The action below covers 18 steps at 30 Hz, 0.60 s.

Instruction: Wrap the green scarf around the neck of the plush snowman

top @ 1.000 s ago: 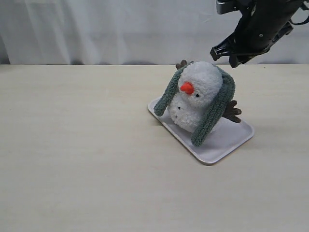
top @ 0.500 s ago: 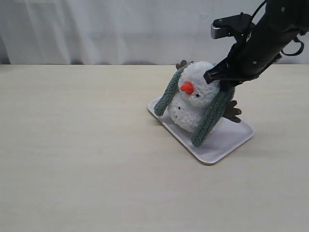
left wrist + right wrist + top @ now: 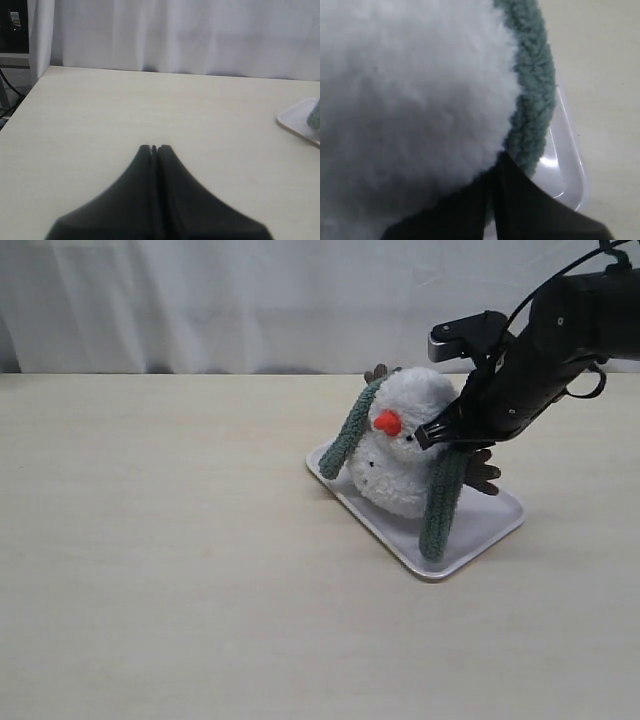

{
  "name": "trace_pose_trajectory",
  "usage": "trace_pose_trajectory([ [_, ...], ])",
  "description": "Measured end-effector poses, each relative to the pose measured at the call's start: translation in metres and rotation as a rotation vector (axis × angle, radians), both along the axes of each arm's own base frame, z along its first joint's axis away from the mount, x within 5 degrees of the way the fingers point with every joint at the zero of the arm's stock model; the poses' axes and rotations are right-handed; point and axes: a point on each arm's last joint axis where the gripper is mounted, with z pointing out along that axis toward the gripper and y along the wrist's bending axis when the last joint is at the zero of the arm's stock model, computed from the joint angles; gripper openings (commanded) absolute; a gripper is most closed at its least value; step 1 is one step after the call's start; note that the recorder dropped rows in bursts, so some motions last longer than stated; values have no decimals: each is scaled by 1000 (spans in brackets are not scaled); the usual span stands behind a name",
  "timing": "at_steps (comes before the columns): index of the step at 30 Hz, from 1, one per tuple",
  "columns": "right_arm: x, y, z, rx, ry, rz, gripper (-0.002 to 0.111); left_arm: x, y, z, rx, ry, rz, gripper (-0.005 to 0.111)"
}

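Pale wooden table (image 3: pixel 150 570) fills most of the exterior view, with a white curtain (image 3: pixel 200 300) along the top.

The black right arm (image 3: pixel 560 340) is at upper right. A second ago it was high above the figure; it has since dropped and swung in to the head's right side.

A white rectangular tray (image 3: pixel 490 525) sits right of centre, set at an angle, unmoved.

The plush snowman (image 3: pixel 405 455) lies tilted on the tray, face toward lower left, same pose as before.

The green scarf (image 3: pixel 440 505) is draped over the head, one strand down each side. The left strand is unchanged. The right strand slanted inward earlier and now hangs nearly straight, its end lower on the tray.

Right gripper (image 3: pixel 432 436): fingers pressed together, tips at the seam where scarf meets white fur. Whether any knit is caught between them cannot be told. They stood apart a second ago.

Left gripper (image 3: pixel 154 148): fingers pressed together, holding nothing, over bare table.

A brown twig arm (image 3: pixel 483 470) pokes out right of the scarf. The orange nose (image 3: pixel 387 423) points left.
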Motion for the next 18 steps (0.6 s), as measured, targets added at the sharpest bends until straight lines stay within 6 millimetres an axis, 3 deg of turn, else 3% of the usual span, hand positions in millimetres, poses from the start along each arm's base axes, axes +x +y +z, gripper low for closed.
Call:
trace_pose_trajectory([
  [8, 3, 1, -4, -19, 2, 39, 8, 0, 0, 0, 0, 0, 0, 0],
  [18, -11, -8, 42, -3, -75, 24, 45, 0, 0, 0, 0, 0, 0, 0],
])
